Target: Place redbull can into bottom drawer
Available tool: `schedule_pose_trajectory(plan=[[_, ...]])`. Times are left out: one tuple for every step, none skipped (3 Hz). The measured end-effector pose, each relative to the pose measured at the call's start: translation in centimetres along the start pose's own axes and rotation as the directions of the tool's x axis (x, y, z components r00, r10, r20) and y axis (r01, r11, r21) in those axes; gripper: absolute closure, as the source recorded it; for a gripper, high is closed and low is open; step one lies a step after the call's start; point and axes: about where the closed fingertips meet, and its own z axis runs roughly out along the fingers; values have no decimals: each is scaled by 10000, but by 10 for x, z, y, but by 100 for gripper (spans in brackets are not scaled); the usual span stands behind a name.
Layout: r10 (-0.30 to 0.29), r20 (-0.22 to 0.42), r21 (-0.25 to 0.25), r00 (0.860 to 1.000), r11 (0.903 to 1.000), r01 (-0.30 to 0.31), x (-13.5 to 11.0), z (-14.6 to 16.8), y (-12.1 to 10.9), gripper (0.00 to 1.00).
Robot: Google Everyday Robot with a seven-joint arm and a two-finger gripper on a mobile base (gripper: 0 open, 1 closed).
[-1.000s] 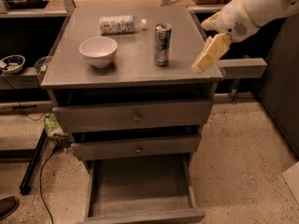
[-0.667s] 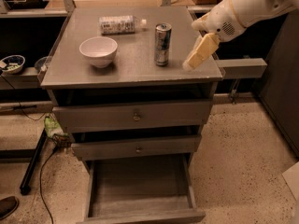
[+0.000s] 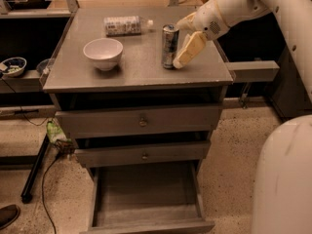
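You see one gripper [image 3: 187, 36], fingers spread, just right of one redbull can [image 3: 169, 46]. Left of the fingers are one bowl [image 3: 103, 52] and one bottle [image 3: 124, 25]. Below them are three drawers [image 3: 141, 122], counting the bottom drawer [image 3: 146, 194].

The slim silver-blue can [image 3: 169, 46] stands upright on the desk [image 3: 141, 71], the spread pincer [image 3: 185, 37] just right of it. The grey bottom drawer [image 3: 146, 194] is pulled out.

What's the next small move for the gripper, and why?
Probably nudge the gripper left until its fingers straddle the redbull can. The gripper sits open right beside the can's right side and has no grip yet. The can stands upright on the cabinet top, and the bottom drawer is already pulled out.
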Motion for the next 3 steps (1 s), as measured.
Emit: schedule_pose_trajectory(plan=[[-7,9,14,10000,10000,7,0,0,0,0],[-278,136,50,9995,9996,278,-1,2,-9,0],[-882,563,76,9945,9961,879,-2,2,-18,0]])
